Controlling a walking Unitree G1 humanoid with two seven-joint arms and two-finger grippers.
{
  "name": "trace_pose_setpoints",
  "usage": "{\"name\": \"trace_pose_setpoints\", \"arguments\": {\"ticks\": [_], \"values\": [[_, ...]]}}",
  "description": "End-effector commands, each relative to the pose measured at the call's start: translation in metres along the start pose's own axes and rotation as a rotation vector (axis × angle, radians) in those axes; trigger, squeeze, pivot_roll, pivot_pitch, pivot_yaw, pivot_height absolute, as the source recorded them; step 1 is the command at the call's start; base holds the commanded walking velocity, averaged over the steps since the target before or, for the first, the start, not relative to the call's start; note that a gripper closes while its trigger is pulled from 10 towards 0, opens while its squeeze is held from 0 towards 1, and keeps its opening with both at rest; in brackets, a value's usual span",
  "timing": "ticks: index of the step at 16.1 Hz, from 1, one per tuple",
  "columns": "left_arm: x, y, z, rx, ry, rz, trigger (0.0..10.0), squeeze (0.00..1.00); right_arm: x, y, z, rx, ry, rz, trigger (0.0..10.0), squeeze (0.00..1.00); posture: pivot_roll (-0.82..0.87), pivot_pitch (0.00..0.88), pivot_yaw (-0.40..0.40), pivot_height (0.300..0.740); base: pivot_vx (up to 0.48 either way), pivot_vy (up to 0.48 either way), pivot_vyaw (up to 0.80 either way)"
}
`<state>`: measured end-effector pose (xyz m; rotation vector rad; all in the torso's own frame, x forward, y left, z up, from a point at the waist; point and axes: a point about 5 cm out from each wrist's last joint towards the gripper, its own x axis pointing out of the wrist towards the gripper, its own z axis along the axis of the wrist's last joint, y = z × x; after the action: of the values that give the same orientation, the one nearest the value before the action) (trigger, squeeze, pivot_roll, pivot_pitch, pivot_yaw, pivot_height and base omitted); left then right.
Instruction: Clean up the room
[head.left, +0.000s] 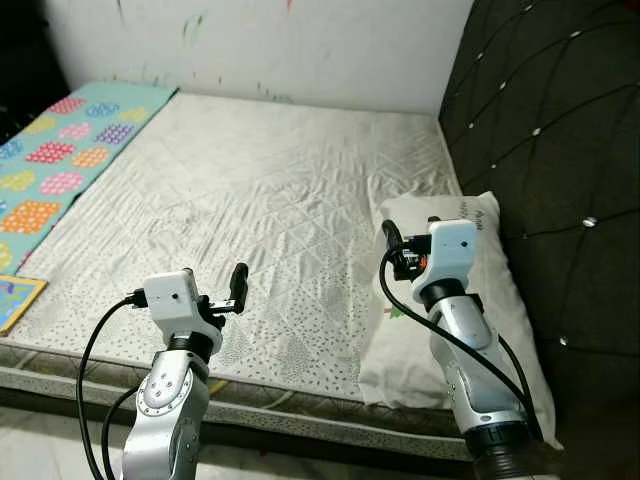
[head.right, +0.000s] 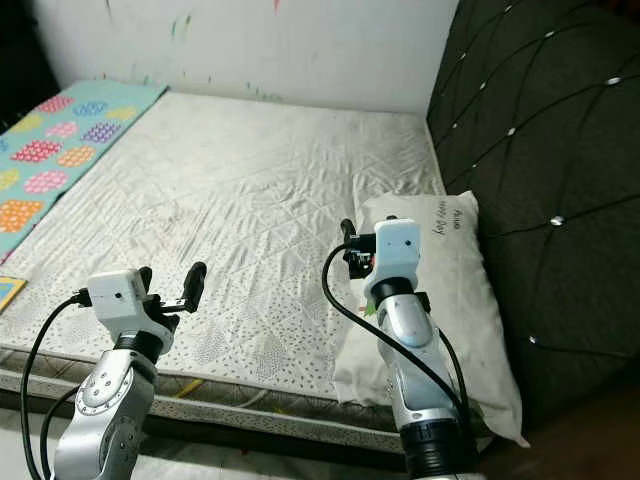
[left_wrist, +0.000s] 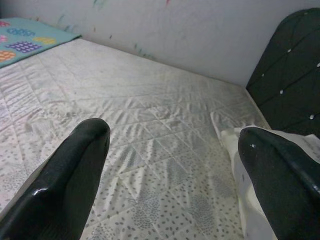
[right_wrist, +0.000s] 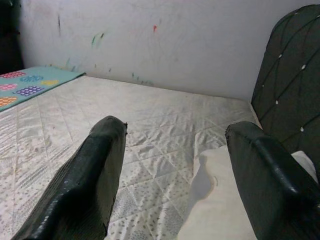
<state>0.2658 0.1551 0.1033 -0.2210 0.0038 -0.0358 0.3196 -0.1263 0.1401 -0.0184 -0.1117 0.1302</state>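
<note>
A bed with a white quilted mattress (head.left: 250, 190) lies before me. A white pillow (head.left: 510, 290) rests at its right end against the dark headboard. My left gripper (head.right: 172, 280) is raised over the bed's front edge, open, with nothing between its fingers. My right gripper (head.left: 410, 240) hovers over the pillow's near left part, also open and empty. In the left wrist view the left gripper (left_wrist: 172, 165) points across the mattress toward the wall. In the right wrist view the right gripper (right_wrist: 172, 160) has the pillow (right_wrist: 215, 210) under it.
A turquoise blanket (head.left: 60, 160) with coloured patches covers the bed's far left side. A flat colourful item (head.left: 15, 300) lies at the left edge near the front. The tufted black headboard (head.left: 560, 130) stands on the right, and a marked white wall (head.left: 300, 40) behind the bed.
</note>
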Motion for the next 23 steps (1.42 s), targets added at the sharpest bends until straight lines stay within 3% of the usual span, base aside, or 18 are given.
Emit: {"name": "trace_pose_setpoints", "arguments": {"ticks": [1, 12, 15, 23], "values": [[-0.0001, -0.0019, 0.0025, 0.005, -0.01, -0.008, 10.0, 0.0, 0.0017, -0.004, 0.0025, -0.006, -0.011, -0.009, 10.0, 0.0, -0.08, 0.0, -0.017, 0.74, 0.281, 0.0, 0.0], [0.0009, -0.0003, 0.002, 0.006, -0.006, 0.0, 10.0, 0.0, 0.002, -0.0054, 0.0021, -0.007, -0.01, -0.021, 10.0, 0.0, -0.08, 0.0, -0.017, 0.74, 0.313, 0.0, 0.0], [0.0017, 0.0032, -0.0015, 0.0, 0.017, 0.051, 10.0, 0.0, 0.0024, -0.0061, 0.0016, -0.01, -0.009, -0.02, 10.0, 0.0, -0.08, 0.0, -0.018, 0.74, 0.0, 0.0, 0.0], [0.0017, 0.0012, -0.002, -0.016, 0.019, 0.037, 10.0, 0.0, 0.001, -0.0059, -0.0005, -0.014, 0.003, -0.013, 10.0, 0.0, -0.08, 0.0, -0.02, 0.74, 0.0, 0.067, 0.0]]}}
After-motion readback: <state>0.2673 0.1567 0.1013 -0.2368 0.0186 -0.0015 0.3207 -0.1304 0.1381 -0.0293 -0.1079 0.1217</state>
